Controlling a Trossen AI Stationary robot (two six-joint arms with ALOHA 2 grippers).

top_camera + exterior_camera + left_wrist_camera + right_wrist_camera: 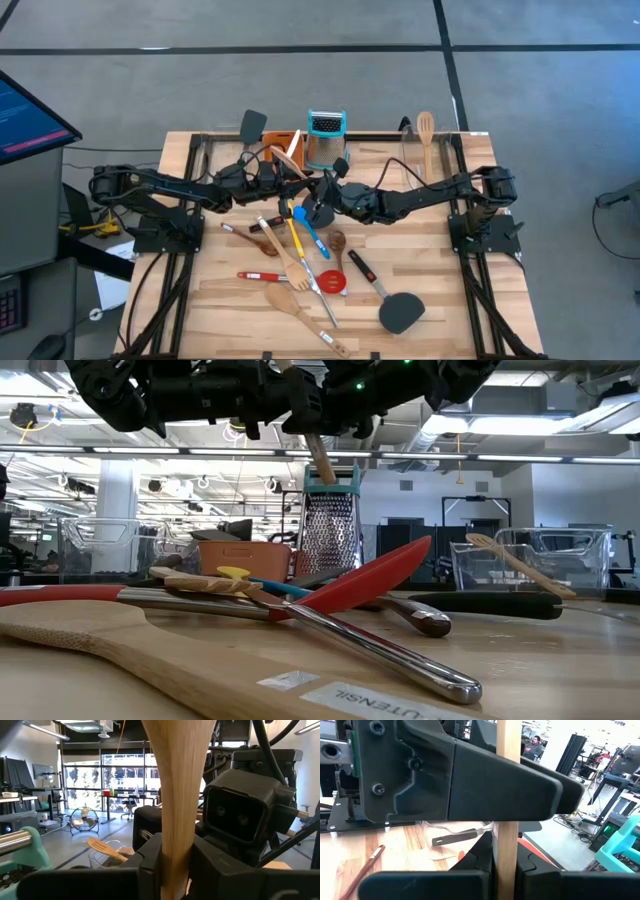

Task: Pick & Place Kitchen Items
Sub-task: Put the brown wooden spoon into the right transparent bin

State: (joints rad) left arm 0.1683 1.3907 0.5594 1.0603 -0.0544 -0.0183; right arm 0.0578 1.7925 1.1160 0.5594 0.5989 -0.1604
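Now both your grippers meet mid-table, above the utensil pile (pixel 300 265). The wooden spatula (pixel 176 795) stands upright, its handle between the left gripper's (pixel 175 862) open fingers; the right gripper (pixel 505 857) is clamped on the same handle. Behind them, an orange tray (pixel 278 143) sits beside the grater (pixel 325 138); what the tray holds, you cannot tell.

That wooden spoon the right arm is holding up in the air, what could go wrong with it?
1. Only the right gripper clamps the wooden spoon, with the left gripper's fingers open around it; pulling apart could knock it loose.
2. If dropped, it would probably land on the pile of utensils below, scattering them.
3. The grater stands close and could get knocked.
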